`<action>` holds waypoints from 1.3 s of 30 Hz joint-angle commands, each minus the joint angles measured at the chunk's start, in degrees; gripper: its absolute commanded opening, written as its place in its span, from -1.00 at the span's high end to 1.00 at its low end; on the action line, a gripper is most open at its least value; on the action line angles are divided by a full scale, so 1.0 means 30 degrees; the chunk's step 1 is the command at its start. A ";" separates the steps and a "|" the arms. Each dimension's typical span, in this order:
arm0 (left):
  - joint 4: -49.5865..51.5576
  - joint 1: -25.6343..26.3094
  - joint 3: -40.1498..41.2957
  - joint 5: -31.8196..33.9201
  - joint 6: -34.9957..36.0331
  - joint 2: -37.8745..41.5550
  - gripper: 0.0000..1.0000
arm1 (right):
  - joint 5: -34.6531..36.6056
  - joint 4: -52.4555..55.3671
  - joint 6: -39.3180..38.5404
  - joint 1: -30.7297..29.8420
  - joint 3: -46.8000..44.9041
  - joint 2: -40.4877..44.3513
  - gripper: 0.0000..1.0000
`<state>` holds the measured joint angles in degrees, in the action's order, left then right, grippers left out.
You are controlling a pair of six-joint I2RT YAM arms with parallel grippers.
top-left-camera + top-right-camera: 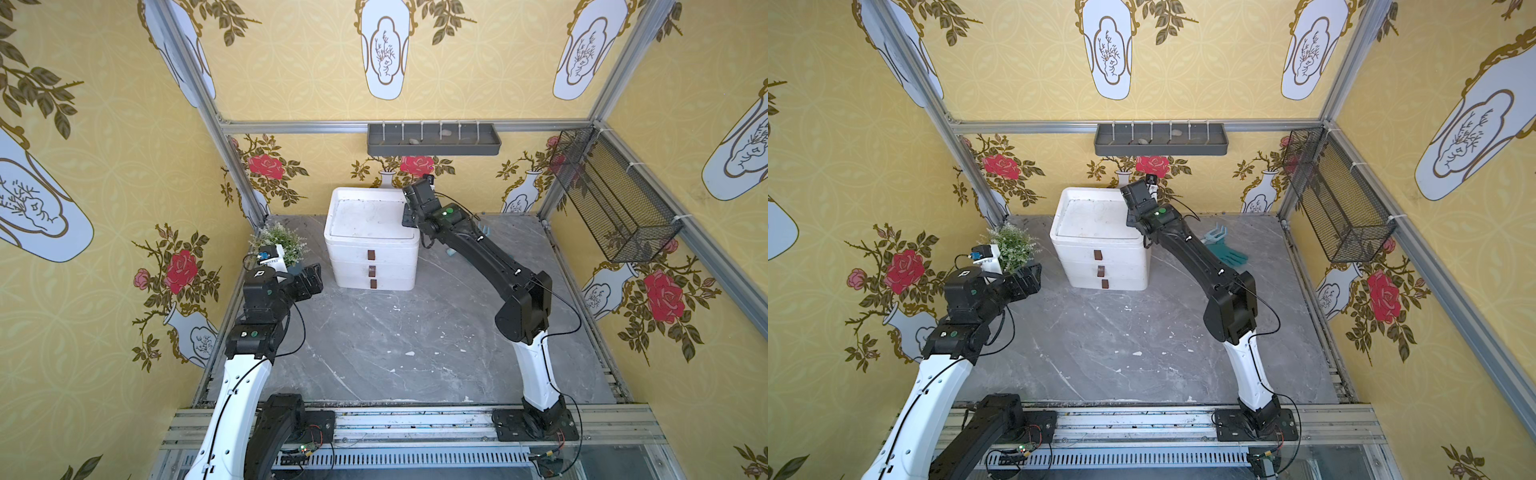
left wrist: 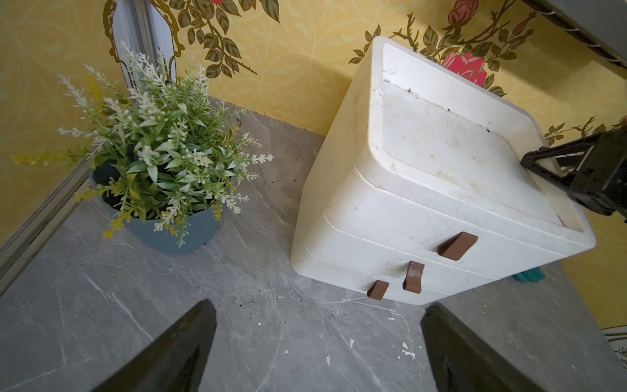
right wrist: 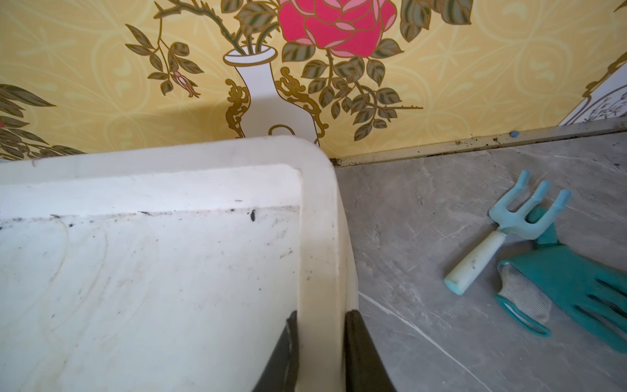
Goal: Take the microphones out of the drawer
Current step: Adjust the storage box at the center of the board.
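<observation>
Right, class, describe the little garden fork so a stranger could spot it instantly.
Find the white drawer unit at the back of the grey table. Beside it, nearer the wire basket, lies a teal glove. The fork lies against it: pale blue, three prongs, cream handle.

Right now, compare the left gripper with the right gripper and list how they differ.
The left gripper stands wide open and empty; the right gripper is closed on the raised top rim of the white drawer unit, one finger either side. The left gripper hangs over the table in front of the unit; the right gripper sits up at its top edge. Both are black, and neither touches a brown drawer handle.
</observation>
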<state>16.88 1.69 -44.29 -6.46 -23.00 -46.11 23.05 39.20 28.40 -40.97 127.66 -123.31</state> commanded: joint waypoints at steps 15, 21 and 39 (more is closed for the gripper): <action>0.0889 -0.0006 -0.1737 -0.5177 -0.3346 -0.0216 -1.00 | -0.7142 -0.4636 -0.5803 0.0198 -1.1006 0.7609 0.64; 0.2257 0.0002 -0.3666 -0.6749 -0.3614 -0.0200 -1.00 | -1.0337 -0.5367 -0.7629 0.0713 -1.3502 0.9210 0.64; 0.2306 0.0020 -0.5998 -0.7479 -0.2821 -0.2963 -1.00 | -1.0947 -0.6009 -0.5613 0.2685 -1.4773 1.3099 -0.64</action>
<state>24.49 1.78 -61.82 -29.30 -32.42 -54.30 -13.63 22.90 7.14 -32.97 84.38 -86.67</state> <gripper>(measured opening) 0.999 0.827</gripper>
